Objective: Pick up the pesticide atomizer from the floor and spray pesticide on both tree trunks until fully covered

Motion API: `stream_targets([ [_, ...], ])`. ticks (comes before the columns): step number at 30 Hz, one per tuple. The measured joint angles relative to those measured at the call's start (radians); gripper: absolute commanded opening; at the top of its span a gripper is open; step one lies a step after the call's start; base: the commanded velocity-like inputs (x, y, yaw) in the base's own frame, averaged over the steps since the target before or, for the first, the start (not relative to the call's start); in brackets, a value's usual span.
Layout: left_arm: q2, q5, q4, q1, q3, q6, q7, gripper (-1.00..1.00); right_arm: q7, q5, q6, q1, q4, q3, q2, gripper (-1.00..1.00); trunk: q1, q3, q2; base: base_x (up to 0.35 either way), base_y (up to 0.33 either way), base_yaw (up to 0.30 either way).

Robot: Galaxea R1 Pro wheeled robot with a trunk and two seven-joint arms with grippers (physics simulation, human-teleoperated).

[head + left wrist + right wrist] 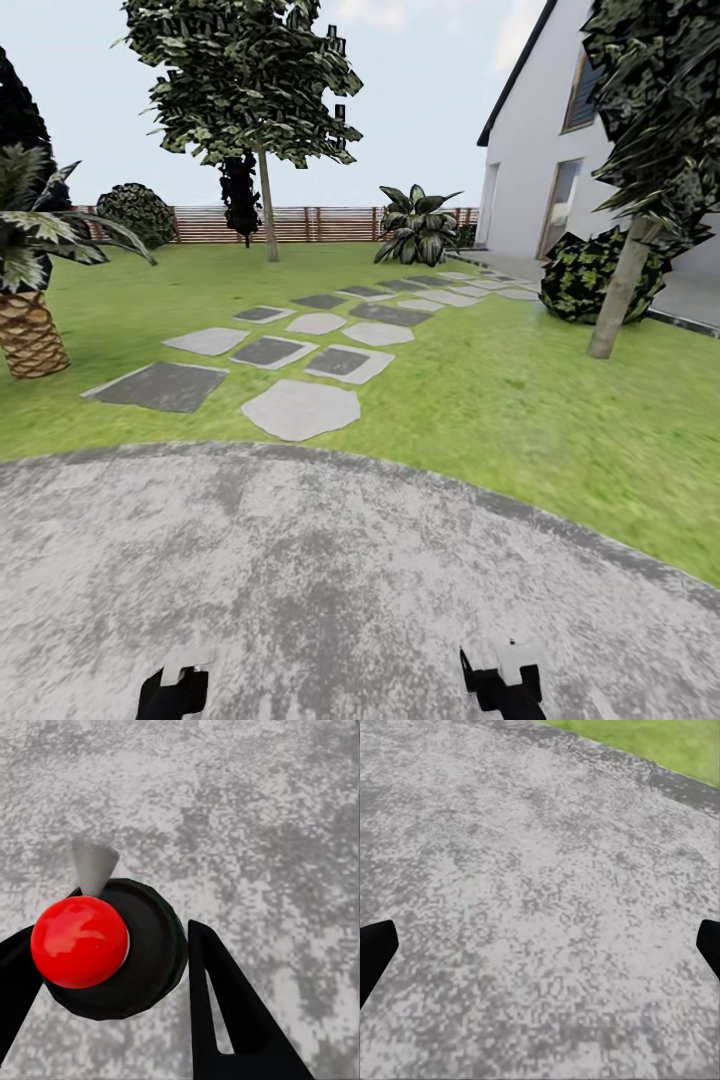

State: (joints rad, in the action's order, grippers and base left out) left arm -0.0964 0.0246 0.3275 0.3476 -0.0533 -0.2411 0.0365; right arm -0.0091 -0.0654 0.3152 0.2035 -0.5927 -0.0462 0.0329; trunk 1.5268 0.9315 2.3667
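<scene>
Paving of mottled grey stone lies under us, a rounded pad whose curved edge meets the lawn ahead. From the head view we see a path of flat stepping stones, some pale and some dark, running across the grass toward a white house on the right. A slatted reddish-brown fence closes the far side of the garden.

One tall tree with a bare grey-brown trunk stands far back near the fence; a second trunk leans a little on the right, just beside a dark round shrub near the house. A short palm with a woven tan trunk sits at the left edge, and a broad-leaved plant grows by the fence.

Our left gripper is pinching the atomizer between its black fingers. In the left wrist view we look straight down its long axis: a glossy red ball cap sits on the round dark body, so it stands roughly upright over the paving. Its grey cone nozzle juts sideways from under the cap, across that axis.

Our right gripper is spread wide over bare paving, its fingertips at opposite edges of the right wrist view, with a strip of grass beyond. Both grippers show low in the head view, left and right.
</scene>
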Motion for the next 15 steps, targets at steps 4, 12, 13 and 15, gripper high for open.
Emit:
stream_targets([
  [4, 0.002, -0.005, 0.0, 0.0, 0.001, -0.001, 0.0, -1.0, 0.0, 0.0, 0.001, 0.0, 0.004, 0.0, 0.003, 1.0, 0.0, 0.0, 0.0, 0.34, 0.0, 0.0],
  [12, 0.004, -0.008, -0.002, 0.0, 0.001, -0.001, 0.0, -1.0, -0.001, 0.0, 0.0, 0.0, 0.006, 0.0, 0.002, 1.0, 0.0, 0.0, 0.0, 0.339, 0.0, 0.0],
  [13, 0.004, -0.008, -0.002, 0.0, 0.001, -0.001, 0.0, -1.0, -0.001, 0.0, 0.0, 0.0, 0.006, 0.0, 0.002, 1.0, 0.0, 0.0, 0.0, 0.339, 0.0, 0.0],
  [15, 0.004, -0.008, -0.003, 0.0, 0.001, -0.001, 0.0, -1.0, -0.001, 0.0, 0.0, 0.0, 0.011, 0.0, 0.002, 1.0, 0.0, 0.0, 0.0, 0.339, 0.0, 0.0],
])
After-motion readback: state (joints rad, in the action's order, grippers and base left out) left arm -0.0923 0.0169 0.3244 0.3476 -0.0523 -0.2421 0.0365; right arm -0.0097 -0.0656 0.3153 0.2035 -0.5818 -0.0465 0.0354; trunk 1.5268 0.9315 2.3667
